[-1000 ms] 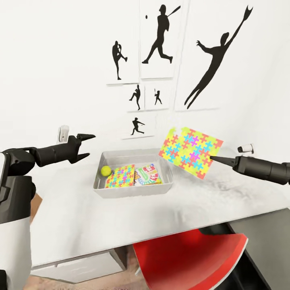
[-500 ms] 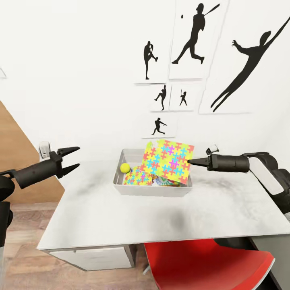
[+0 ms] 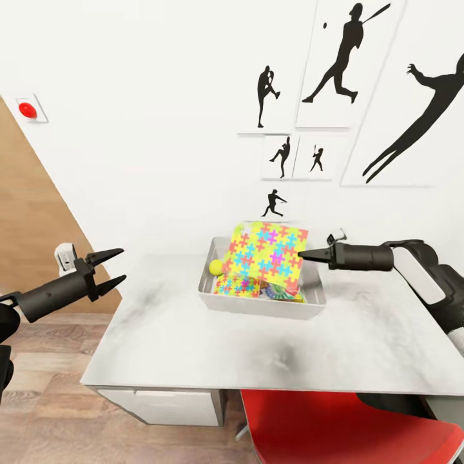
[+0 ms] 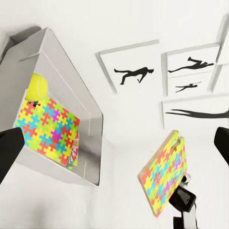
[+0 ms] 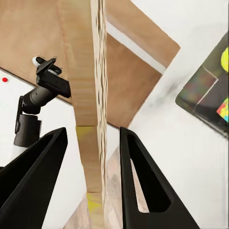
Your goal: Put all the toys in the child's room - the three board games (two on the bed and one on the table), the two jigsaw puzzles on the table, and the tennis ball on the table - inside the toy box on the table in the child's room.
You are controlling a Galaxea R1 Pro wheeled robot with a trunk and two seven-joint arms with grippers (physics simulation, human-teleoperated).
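A grey toy box (image 3: 258,305) stands on the white table (image 3: 193,341). Inside it lie a tennis ball (image 3: 216,266), a jigsaw puzzle (image 3: 234,285) and a board game (image 3: 281,294). A second jigsaw puzzle (image 3: 265,256) hangs tilted over the box, and my right gripper (image 3: 303,256) is shut on its right edge. In the right wrist view the puzzle's edge (image 5: 91,95) runs between the fingers (image 5: 143,176). My left gripper (image 3: 111,267) is open off the table's left side, holding nothing. The left wrist view shows the box (image 4: 90,124), the ball (image 4: 38,86) and the held puzzle (image 4: 164,174).
A red chair (image 3: 348,428) sits under the table's front edge, beside a drawer unit (image 3: 167,406). Black silhouette posters (image 3: 341,58) hang on the wall behind the table. A wooden panel (image 3: 32,225) and a red wall button (image 3: 27,109) are at the left.
The head camera has swung left, shifting the whole view. My right gripper has carried the jigsaw puzzle from beside the box's right end to over the box. The left gripper stays open.
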